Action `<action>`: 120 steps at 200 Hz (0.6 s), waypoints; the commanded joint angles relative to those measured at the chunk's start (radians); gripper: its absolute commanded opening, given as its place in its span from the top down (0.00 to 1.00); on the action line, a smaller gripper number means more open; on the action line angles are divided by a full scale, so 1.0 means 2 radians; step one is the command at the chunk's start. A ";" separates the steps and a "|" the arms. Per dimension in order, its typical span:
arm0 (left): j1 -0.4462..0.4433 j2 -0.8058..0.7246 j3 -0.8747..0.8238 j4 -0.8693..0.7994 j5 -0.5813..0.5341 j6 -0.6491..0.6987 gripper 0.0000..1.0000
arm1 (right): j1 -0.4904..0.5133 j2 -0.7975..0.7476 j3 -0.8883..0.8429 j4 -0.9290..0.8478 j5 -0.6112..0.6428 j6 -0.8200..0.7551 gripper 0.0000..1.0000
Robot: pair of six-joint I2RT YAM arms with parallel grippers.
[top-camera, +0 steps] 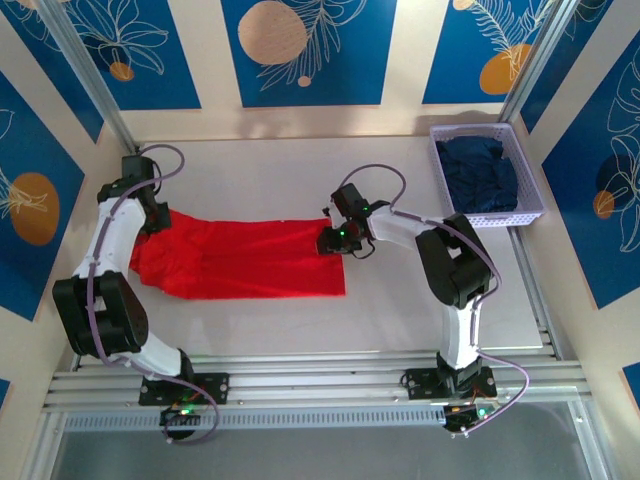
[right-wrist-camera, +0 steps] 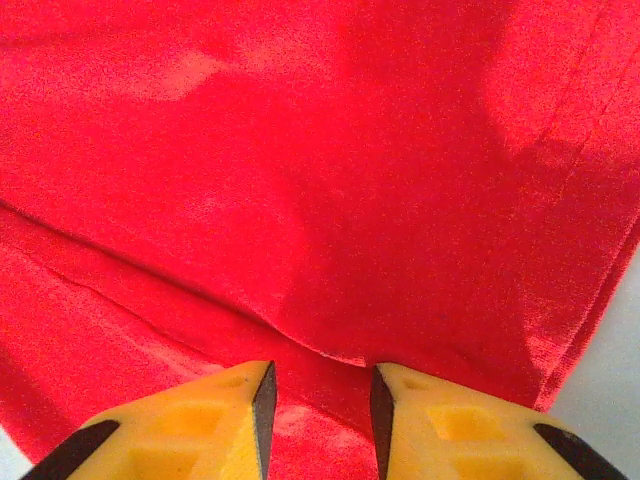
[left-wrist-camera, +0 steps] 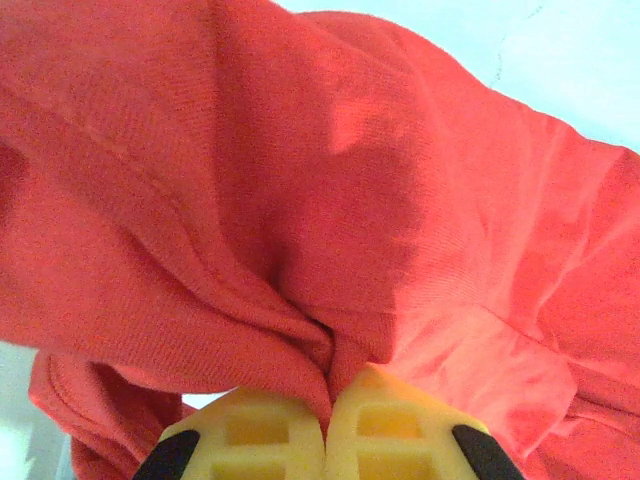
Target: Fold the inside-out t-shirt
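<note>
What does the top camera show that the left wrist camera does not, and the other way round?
Top camera: the t-shirt lying stretched out on the table, the right gripper at its right edge, and a basket with a dark garment at the far right. Left wrist camera: the left gripper shut, red cloth bunched and pinched between its fingers. Both: the red t-shirt.

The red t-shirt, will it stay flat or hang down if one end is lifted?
Probably floppy: the t-shirt bunches into soft folds where the left gripper pinches it. Likely light, lying thin and flat on the table.
</note>
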 commanded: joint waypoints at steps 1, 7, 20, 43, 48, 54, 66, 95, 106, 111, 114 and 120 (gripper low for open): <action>-0.002 -0.009 0.020 -0.029 0.013 -0.009 1.00 | -0.002 0.022 0.002 -0.011 0.002 -0.008 0.69; -0.005 -0.009 0.024 -0.038 0.013 -0.012 1.00 | -0.001 0.023 0.001 -0.010 0.000 -0.008 0.69; -0.012 -0.009 0.035 -0.060 0.018 -0.024 1.00 | -0.001 0.024 -0.001 -0.008 -0.002 -0.008 0.70; -0.025 -0.016 0.049 -0.090 0.033 -0.045 1.00 | 0.000 0.023 -0.001 -0.007 -0.008 -0.008 0.70; -0.029 -0.019 0.051 -0.094 0.038 -0.051 1.00 | 0.001 0.023 -0.002 -0.007 -0.008 -0.008 0.70; -0.034 -0.023 0.052 -0.098 0.046 -0.056 1.00 | 0.001 0.024 -0.002 -0.007 -0.009 -0.008 0.70; -0.047 -0.030 0.054 -0.106 0.061 -0.068 1.00 | 0.002 0.023 -0.002 -0.007 -0.010 -0.008 0.70; -0.082 -0.039 0.071 -0.129 0.087 -0.096 1.00 | 0.004 0.022 -0.002 -0.004 -0.010 -0.010 0.70; -0.096 -0.039 0.079 -0.135 0.097 -0.109 1.00 | 0.004 0.023 -0.003 -0.003 -0.010 -0.010 0.70; -0.104 -0.039 0.082 -0.138 0.101 -0.114 1.00 | 0.005 0.023 -0.003 -0.003 -0.011 -0.010 0.70; -0.108 -0.039 0.084 -0.139 0.104 -0.117 1.00 | 0.005 0.023 -0.003 -0.002 -0.011 -0.010 0.70; -0.119 -0.037 0.086 -0.141 0.108 -0.124 1.00 | 0.006 0.023 -0.004 -0.002 -0.011 -0.010 0.70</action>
